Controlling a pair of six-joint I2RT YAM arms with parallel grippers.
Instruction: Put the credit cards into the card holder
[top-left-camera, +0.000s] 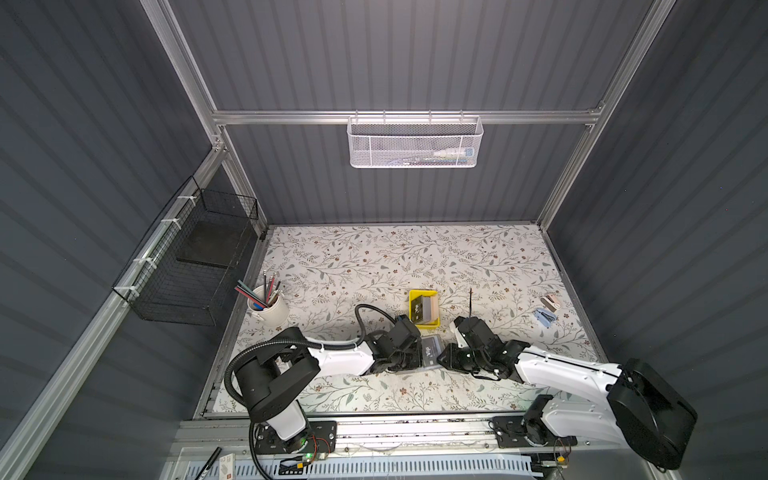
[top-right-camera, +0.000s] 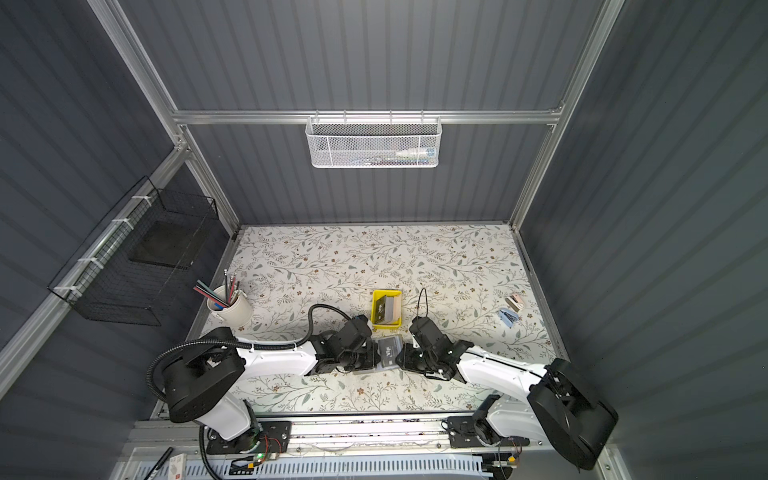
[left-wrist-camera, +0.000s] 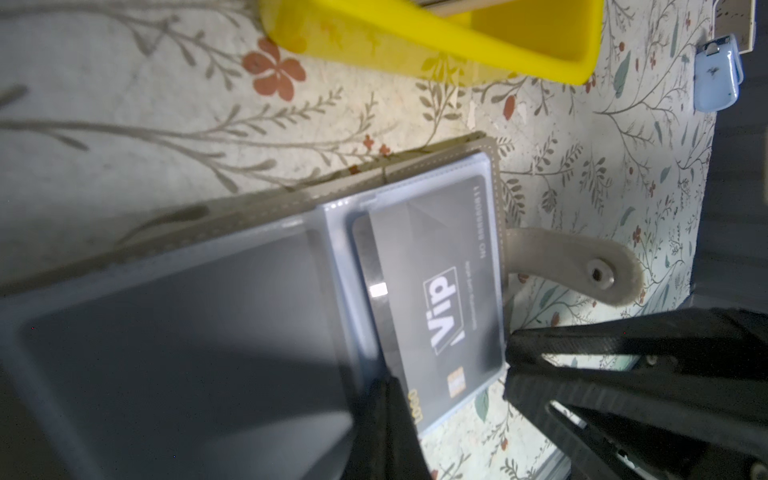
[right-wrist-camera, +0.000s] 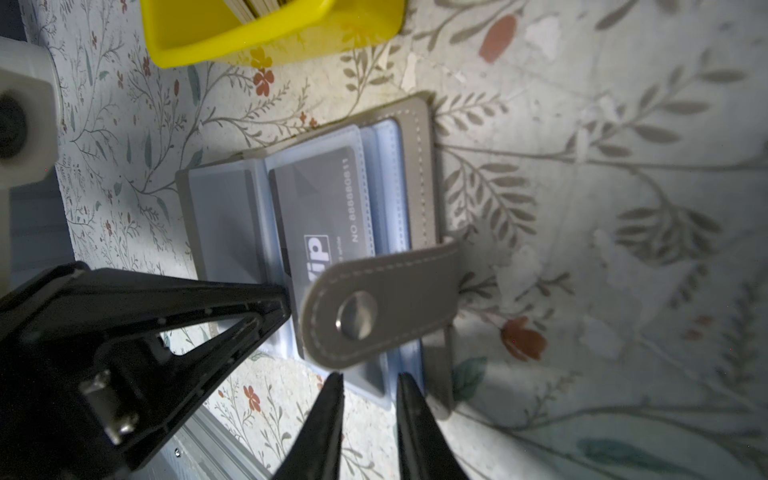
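Seating a card, by the look: the VIP card (left-wrist-camera: 440, 291) lies nearly home in a sleeve of the open card holder (right-wrist-camera: 419, 174), just ahead of the left gripper (right-wrist-camera: 282, 302), whose jaws are together at its trailing edge. The right gripper (right-wrist-camera: 370, 380), jaws slightly apart and empty, faces the strap side. The next move likely calls for nudging it flush, then fetching another from the yellow tray (top-left-camera: 412, 305) beyond

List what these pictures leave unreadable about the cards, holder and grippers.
- Card count in the yellow tray: too small in both top views; cut off at the edge in both wrist views.
- VIP card's lower end: covered by the snap strap in the right wrist view.
- What the shut left gripper pinches, sleeve or that card: blurred in the left wrist view.
- White mesh basket's contents: too small in both top views.
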